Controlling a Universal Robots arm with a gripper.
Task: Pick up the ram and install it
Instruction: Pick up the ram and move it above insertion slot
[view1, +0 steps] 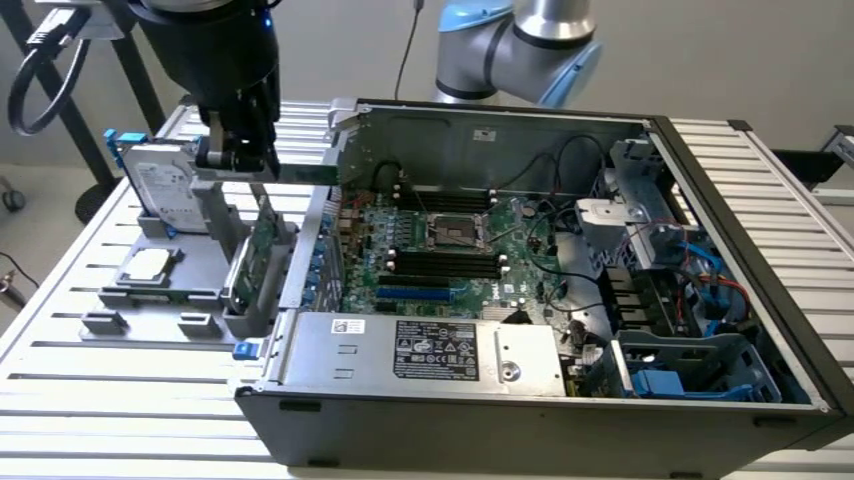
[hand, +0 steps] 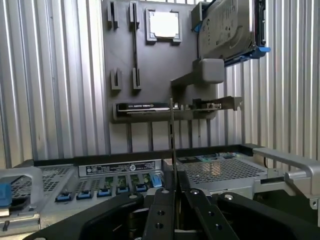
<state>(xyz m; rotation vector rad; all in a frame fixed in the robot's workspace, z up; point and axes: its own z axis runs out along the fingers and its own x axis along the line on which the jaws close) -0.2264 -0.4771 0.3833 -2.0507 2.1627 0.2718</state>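
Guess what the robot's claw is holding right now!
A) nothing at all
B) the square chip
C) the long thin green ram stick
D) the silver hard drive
C: the gripper is closed on the ram, which sticks out sideways from it toward the open computer case.

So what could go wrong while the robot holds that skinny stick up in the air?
1. The fingers pinch the thin ram near its middle, so it might tilt or slip.
2. The ram hangs close to the case wall, so it could bump it going in.
3. The memory slots on the motherboard are narrow, so a crooked ram may not seat.
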